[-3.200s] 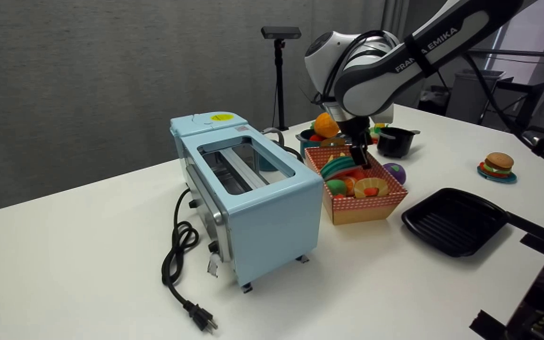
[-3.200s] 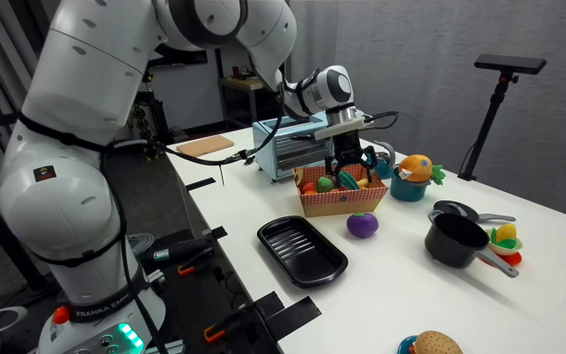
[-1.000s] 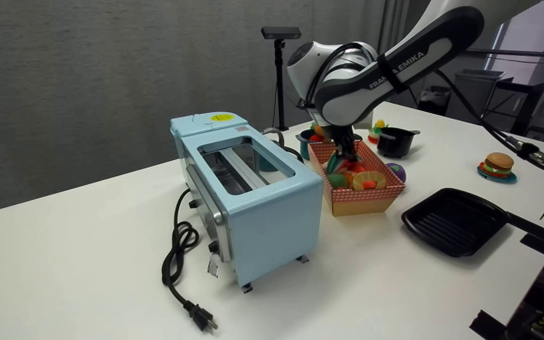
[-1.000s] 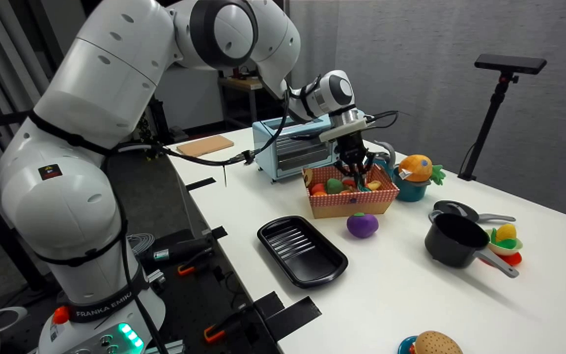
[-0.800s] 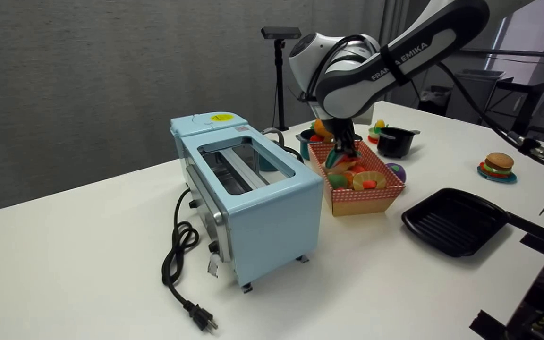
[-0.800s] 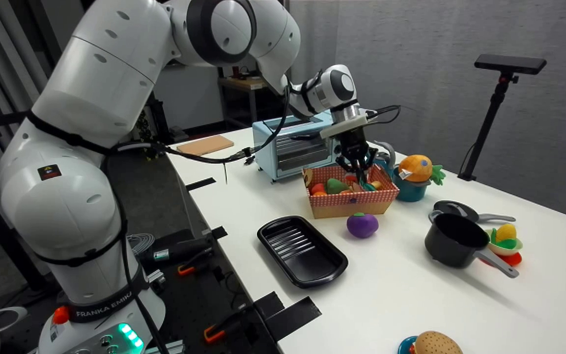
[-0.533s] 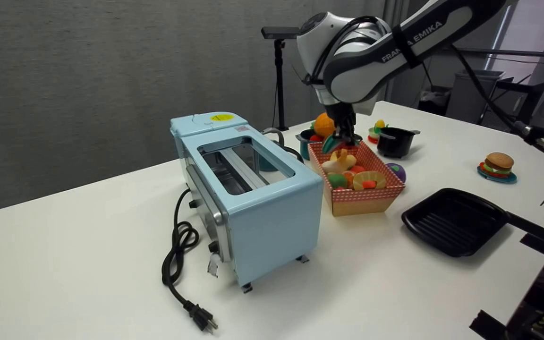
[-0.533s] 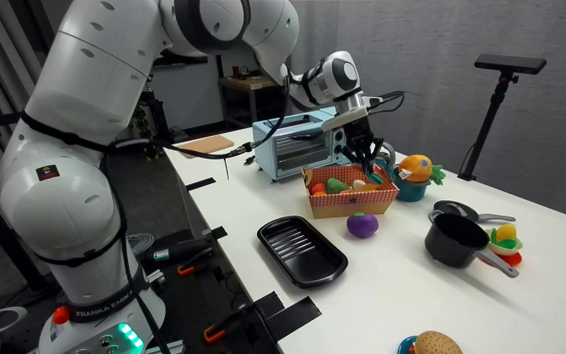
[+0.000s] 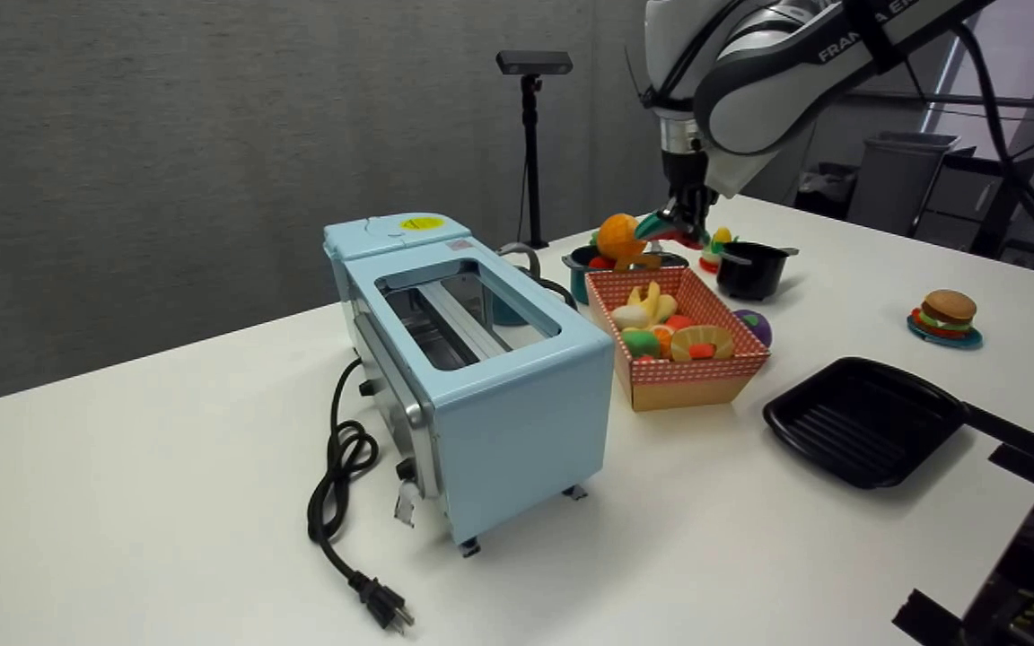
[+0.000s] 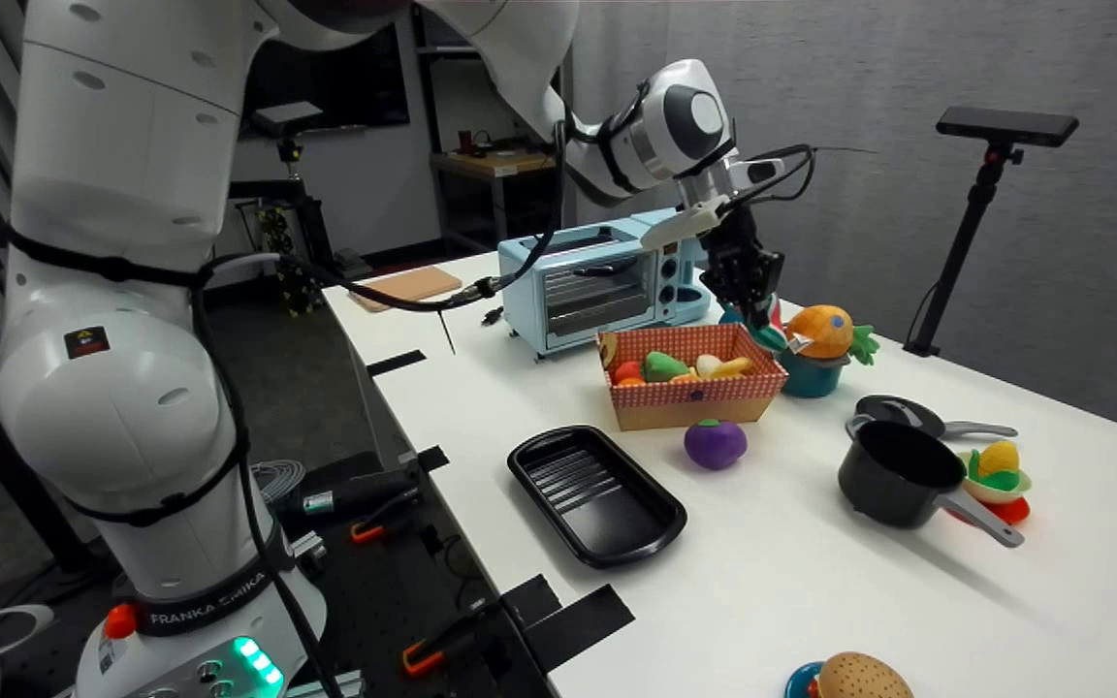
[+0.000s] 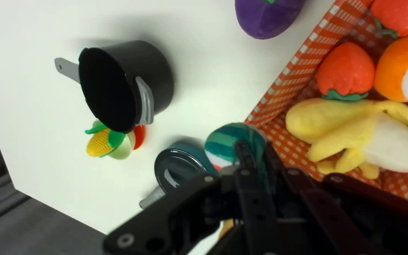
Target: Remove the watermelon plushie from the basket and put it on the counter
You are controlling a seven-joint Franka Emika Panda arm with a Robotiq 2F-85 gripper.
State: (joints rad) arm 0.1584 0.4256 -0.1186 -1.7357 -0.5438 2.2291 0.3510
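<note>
The watermelon plushie (image 11: 221,141), with striped green rind and a bit of red flesh, is pinched between the fingers of my gripper (image 11: 255,146) in the wrist view. My gripper is shut on it and covers part of it. In an exterior view the plushie (image 9: 653,226) hangs in the air above the far end of the basket (image 9: 692,395). Seen from elsewhere, the plushie (image 10: 770,335) overlaps the basket's end and the teal pot. The basket, with a red checked rim, still holds bananas, strawberries, an orange slice and other toy food. White counter (image 10: 772,572) surrounds it.
Close beside the plushie is a teal pot (image 10: 811,378) topped by an orange plush fruit (image 10: 818,332). A blue toaster oven (image 9: 526,431) flanks the basket. A purple plush (image 10: 715,444), black tray (image 10: 597,499), black pot (image 10: 893,475) and burger toy (image 9: 946,309) stand around.
My gripper, open over the basket at first, has shut on the watermelon plushie and lifted it up out of the basket, toward the teal pot. The basket shifted slightly earlier.
</note>
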